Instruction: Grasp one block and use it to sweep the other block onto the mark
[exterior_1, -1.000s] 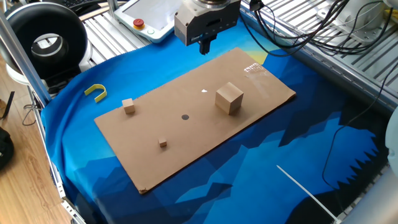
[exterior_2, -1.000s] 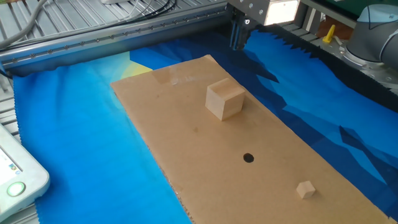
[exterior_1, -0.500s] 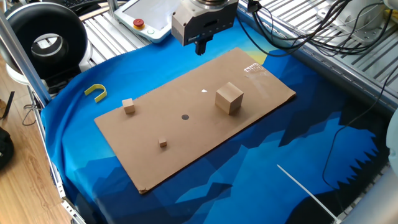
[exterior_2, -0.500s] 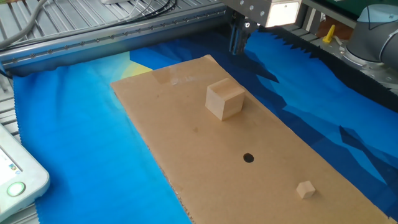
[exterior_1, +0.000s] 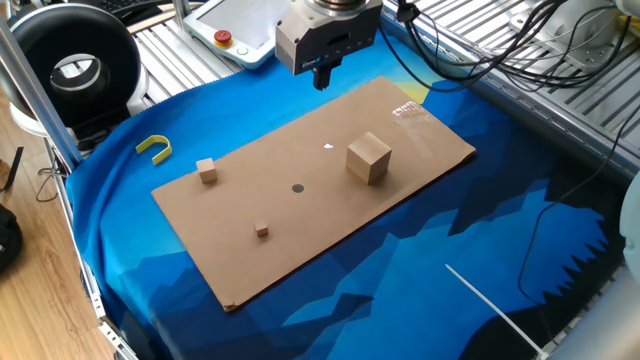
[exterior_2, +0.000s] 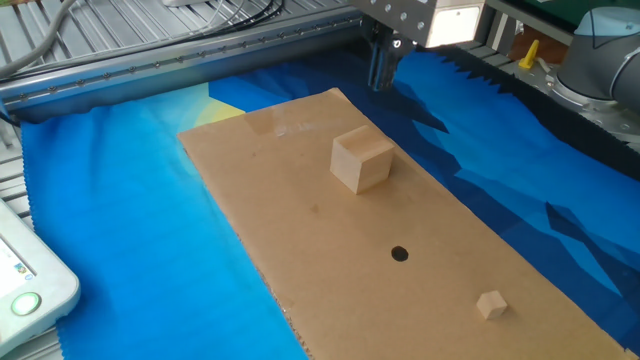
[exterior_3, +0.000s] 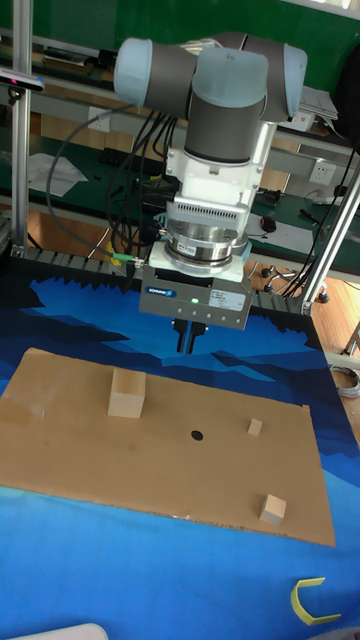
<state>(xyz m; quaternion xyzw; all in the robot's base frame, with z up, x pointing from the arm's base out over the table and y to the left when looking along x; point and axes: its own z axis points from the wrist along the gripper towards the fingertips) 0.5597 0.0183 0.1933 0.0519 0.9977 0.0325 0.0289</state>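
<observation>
The one block, a small pale cube, sits near the left end of the brown cardboard sheet. The other block, the tiniest cube, lies near the sheet's front edge. The mark is a dark dot between them and the big tan cube. My gripper hangs above the sheet's middle, fingers together and holding nothing, well away from both blocks.
A white speck and a white printed patch mark the sheet. A yellow hook lies on the blue cloth to the left. A teach pendant and cables lie on the metal frame behind.
My gripper has shifted slightly left over the sheet's middle. The blocks have not moved.
</observation>
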